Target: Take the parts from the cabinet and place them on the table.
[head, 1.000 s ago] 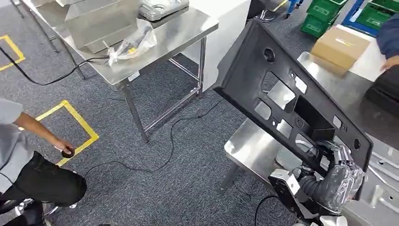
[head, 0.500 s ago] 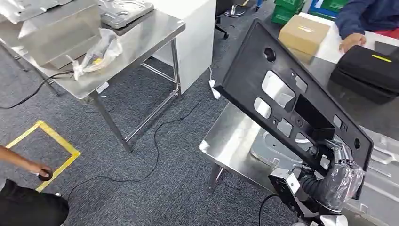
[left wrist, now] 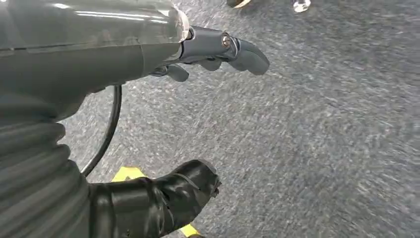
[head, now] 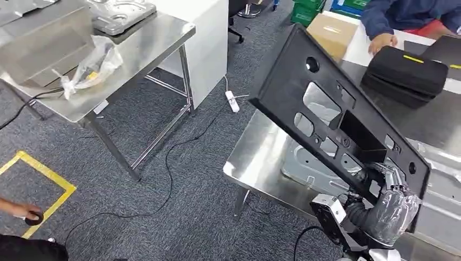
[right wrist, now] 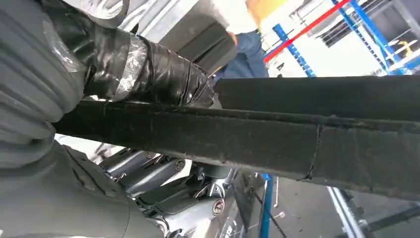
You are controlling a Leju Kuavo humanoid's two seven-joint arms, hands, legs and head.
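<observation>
A large black plastic panel [head: 326, 92] with several cut-outs is held tilted in the air above the near steel table [head: 255, 163]. My right hand [head: 392, 204] grips its lower end, fingers wrapped over the edge. In the right wrist view the panel [right wrist: 297, 144] crosses the picture as a dark bar, with the taped thumb [right wrist: 148, 74] pressed on it. My left hand [left wrist: 208, 49] hangs over grey carpet, fingers apart, holding nothing. A grey metal part [head: 304, 166] lies flat on the table under the panel.
A second steel table [head: 136, 49] at the left carries a plastic bag [head: 89, 68], a metal box and a grey part. A person's hand [head: 380, 42] rests by a black case [head: 405, 73] at the far right. Cables and a power strip [head: 232, 101] cross the carpet. Another person's hand [head: 24, 211] is at the lower left.
The whole view has swung right: the left table and yellow floor marks slid left, and the near table, black case and seated person came further in. My right hand keeps its grip on the panel.
</observation>
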